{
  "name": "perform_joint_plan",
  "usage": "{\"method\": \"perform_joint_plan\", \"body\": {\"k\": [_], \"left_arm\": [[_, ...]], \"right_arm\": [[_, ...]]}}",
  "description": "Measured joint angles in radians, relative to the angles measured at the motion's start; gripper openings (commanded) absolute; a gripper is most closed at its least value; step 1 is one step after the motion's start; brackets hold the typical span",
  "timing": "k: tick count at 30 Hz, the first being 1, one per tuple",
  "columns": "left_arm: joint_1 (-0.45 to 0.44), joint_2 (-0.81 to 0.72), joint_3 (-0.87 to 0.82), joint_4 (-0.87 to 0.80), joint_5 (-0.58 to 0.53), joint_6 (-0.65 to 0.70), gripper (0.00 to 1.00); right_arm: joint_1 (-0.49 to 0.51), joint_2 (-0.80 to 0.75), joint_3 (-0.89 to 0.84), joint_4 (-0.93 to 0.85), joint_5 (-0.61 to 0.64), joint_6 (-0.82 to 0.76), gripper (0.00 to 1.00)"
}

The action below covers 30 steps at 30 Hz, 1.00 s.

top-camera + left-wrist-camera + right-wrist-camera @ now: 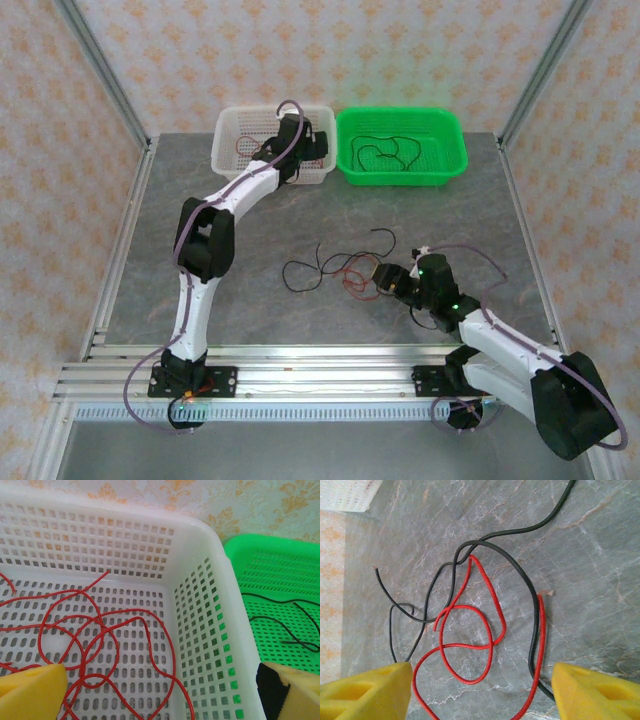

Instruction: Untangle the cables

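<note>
The left gripper (pixel 160 692) is hanging over the white basket (pixel 200 535) at the far edge of the table (pixel 250 220). Its jaws are spread wide and holding nothing, and one yellow fingertip is sitting above the looped red cables (pixel 95 640) inside the basket. Black cables (pixel 385 152) are lying in the green basket (pixel 400 180) just beside it. Nearer the arms, the right gripper (pixel 480 690) is hovering low with its jaws spread apart over a tangle on the table, where a red cable (pixel 541 630) is crossing a black cable (pixel 525 580).
</note>
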Motion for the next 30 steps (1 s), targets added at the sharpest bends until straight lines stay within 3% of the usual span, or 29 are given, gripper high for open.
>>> {"method": "perform_joint_plan", "body": {"k": [5,10,20,30], "left_arm": [[-0.027,-0.052,-0.004,-0.015,-0.005,0.014,0.98],[-0.080,-0.229,-0.094,-0.006,-0.024,0.025,0.98],[-0.157,-0.730,-0.585,0.112,-0.065,-0.099,0.96],[-0.247,-1.000,-0.972,0.117,-0.133,-0.233,0.95]], "right_arm": [[0.000,0.003,0.023,-0.052,0.029,-0.001,0.71],[0.007,0.021,0.079,-0.132,0.078,-0.009,0.68],[0.096,0.057,0.134,-0.251,0.171,0.071,0.63],[0.185,0.045,0.078,-0.234,0.159,0.309,0.63]]}}
